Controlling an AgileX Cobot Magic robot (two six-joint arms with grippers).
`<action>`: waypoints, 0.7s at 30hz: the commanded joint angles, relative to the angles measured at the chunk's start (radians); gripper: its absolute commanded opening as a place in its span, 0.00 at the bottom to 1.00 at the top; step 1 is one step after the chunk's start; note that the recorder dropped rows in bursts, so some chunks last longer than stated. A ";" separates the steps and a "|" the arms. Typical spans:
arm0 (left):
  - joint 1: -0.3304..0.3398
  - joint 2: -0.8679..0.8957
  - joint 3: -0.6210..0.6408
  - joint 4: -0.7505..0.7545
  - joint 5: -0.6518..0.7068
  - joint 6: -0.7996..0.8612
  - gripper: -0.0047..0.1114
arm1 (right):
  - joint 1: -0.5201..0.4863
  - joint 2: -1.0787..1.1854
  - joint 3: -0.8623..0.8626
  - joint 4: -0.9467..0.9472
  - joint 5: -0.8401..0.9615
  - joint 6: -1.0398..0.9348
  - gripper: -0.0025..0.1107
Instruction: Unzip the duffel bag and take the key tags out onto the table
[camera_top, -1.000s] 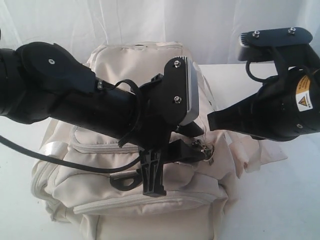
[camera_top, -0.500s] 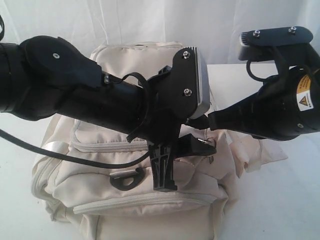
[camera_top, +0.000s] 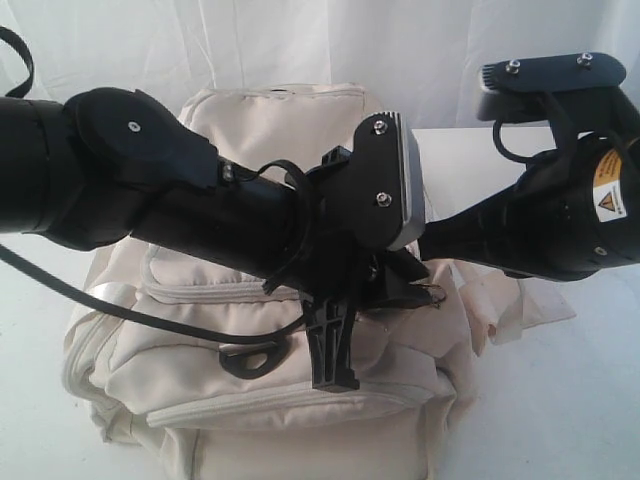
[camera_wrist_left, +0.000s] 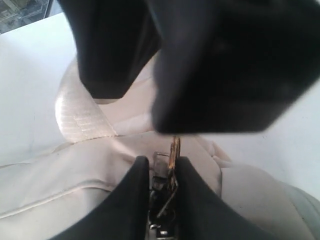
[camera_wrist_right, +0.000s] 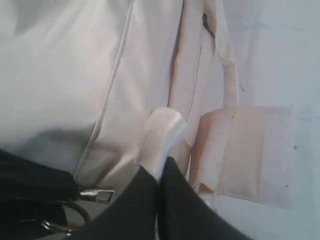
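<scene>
Duffel bag (camera_top: 250, 400), cream fabric, lies across the middle of the table (camera_top: 560, 400), its far end close to the table's far edge and its near end cut off by the exterior view. The tabletop is plain white, and white cloth (camera_top: 300, 40) hangs as a backdrop behind the far edge (little else of the room shows).

On the left, the left arm (camera_top: 150, 190) reaches across above the bag, a black cable trailing under it. A black D-ring (camera_top: 250, 360) lies on the bag's upper side below that arm. The left gripper (camera_wrist_left: 162, 162) is closing on a metal zipper pull (camera_wrist_left: 173, 150) at the top of the bag, one black finger on each side of it.

On the right, the right arm (camera_top: 540, 230) comes in from the table's right side. Its right gripper (camera_wrist_right: 159, 172) is pinched tight on a fold of pale webbing strap (camera_wrist_right: 162, 130), which sticks out past the fingertips. A metal ring (camera_wrist_right: 60, 220) shows just beside it.

The right arm carries a yellow warning label (camera_top: 605, 195) with a black triangle (its small print cannot be read).
</scene>
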 joint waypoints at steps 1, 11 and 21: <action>-0.005 -0.009 -0.007 -0.021 -0.012 -0.001 0.06 | -0.001 -0.013 -0.009 -0.014 -0.030 0.004 0.02; -0.005 -0.093 -0.007 -0.016 -0.014 -0.056 0.04 | -0.001 -0.013 -0.009 -0.022 -0.030 0.004 0.02; -0.005 -0.100 -0.007 -0.014 -0.011 -0.057 0.04 | -0.001 -0.013 -0.009 -0.022 -0.028 0.004 0.02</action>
